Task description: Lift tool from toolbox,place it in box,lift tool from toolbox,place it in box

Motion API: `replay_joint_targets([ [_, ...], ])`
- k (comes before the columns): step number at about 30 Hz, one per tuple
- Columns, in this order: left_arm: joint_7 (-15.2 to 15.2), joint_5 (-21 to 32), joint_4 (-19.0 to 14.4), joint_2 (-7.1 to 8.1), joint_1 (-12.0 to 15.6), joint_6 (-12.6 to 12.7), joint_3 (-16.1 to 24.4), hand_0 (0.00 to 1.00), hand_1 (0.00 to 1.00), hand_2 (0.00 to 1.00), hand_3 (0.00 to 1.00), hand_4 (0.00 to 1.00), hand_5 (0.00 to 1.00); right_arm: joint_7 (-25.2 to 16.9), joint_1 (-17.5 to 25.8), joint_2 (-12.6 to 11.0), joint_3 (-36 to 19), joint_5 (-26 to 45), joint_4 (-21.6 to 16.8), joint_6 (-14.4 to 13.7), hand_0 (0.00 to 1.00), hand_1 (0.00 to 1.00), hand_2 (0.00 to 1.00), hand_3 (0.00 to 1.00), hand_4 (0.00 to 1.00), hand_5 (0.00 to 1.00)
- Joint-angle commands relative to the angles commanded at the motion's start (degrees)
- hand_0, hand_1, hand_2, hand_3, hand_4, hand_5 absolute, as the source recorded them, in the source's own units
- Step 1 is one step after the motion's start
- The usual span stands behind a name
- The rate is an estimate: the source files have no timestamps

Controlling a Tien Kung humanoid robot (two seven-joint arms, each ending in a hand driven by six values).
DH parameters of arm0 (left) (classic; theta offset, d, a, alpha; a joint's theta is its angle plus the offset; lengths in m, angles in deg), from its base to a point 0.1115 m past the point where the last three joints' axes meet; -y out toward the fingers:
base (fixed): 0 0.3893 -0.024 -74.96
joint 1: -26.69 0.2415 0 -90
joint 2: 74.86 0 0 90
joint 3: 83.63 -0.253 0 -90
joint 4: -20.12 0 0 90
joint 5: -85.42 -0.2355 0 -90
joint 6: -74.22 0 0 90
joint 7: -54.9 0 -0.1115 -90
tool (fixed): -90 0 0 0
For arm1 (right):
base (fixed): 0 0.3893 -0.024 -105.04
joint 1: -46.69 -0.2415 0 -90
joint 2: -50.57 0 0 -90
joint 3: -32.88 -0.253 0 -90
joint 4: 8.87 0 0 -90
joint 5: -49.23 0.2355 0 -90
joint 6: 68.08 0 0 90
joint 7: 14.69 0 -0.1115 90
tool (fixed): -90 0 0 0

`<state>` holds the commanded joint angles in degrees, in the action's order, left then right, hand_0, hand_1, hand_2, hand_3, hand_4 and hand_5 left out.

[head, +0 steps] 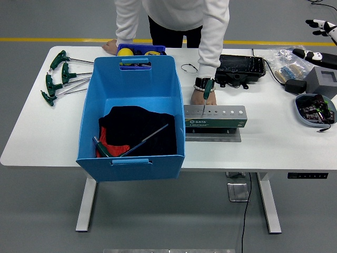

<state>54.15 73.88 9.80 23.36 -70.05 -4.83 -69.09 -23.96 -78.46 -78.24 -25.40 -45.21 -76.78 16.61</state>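
Two robot hands: I see only my right hand at the upper right edge, fingers loosely spread, holding nothing; my left is out of view.
Tool: green-handled, shaft standing in a hole of the grey toolbox rack; a person's hand holds the rack behind it, I judge to keep it steady for my pick.
Blue box: just left of the rack, touching it, so the carry is short; one tool already lies on dark cloth inside.
Spare T-handles: far left, well apart.
Surface: white; cluttered at right.
Room: grey floor, yellow line behind.
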Motion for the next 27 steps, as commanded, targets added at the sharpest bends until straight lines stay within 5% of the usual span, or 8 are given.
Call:
replay_joint_targets([
  [6, -0.3, 1.3, 0.0, -0.03, 0.1, 0.0, -1.3, 0.751, 0.717, 0.774, 0.776, 0.796, 0.762, -0.3, 1.4, 0.1, 3.6, -6.2, -1.4, -5.7, 0.768, 0.774, 0.883, 0.88, 0.998, 0.764],
  [8, -0.2, 0.9, 0.0, 0.0, 0.1, 0.1, -0.9, 0.751, 0.717, 0.774, 0.776, 0.796, 0.762, -0.3, 2.0, 0.4, 5.1, -3.1, -1.7, -7.8, 0.768, 0.774, 0.883, 0.88, 0.998, 0.764],
  [9, -0.1, 0.4, 0.0, 0.02, 0.1, 0.1, -0.6, 0.751, 0.714, 0.772, 0.774, 0.795, 0.761, -0.1, 2.3, 0.6, 5.9, -0.8, -1.9, -8.8, 0.651, 0.69, 0.824, 0.876, 0.998, 0.718],
  [14, -0.1, 0.1, 0.0, 0.03, 0.1, 0.2, -0.6, 0.751, 0.714, 0.772, 0.774, 0.795, 0.761, 1.9, 3.8, 1.7, 10.2, 11.5, -4.9, -13.0, 0.651, 0.69, 0.824, 0.876, 0.998, 0.718],
  [15, -0.1, 0.1, 0.0, 0.04, 0.1, 0.2, -0.6, 0.749, 0.708, 0.771, 0.773, 0.794, 0.758, 2.2, 3.9, 1.9, 10.5, 13.7, -5.4, -13.3, 0.536, 0.59, 0.754, 0.868, 0.998, 0.768],
  [16, -0.1, 0.3, 0.0, 0.07, 0.1, 0.2, -0.8, 0.749, 0.708, 0.771, 0.773, 0.794, 0.758, 3.1, 4.0, 2.0, 11.1, 16.3, -6.2, -13.8, 0.536, 0.59, 0.754, 0.868, 0.998, 0.768],
  [27, 0.0, -0.6, 0.0, 0.24, 0.0, 0.4, -0.2, 0.749, 0.706, 0.767, 0.772, 0.793, 0.758, 13.1, 2.8, 2.7, 15.5, 42.8, -9.0, -10.5, 0.449, 0.544, 0.739, 0.869, 0.998, 0.834],
])
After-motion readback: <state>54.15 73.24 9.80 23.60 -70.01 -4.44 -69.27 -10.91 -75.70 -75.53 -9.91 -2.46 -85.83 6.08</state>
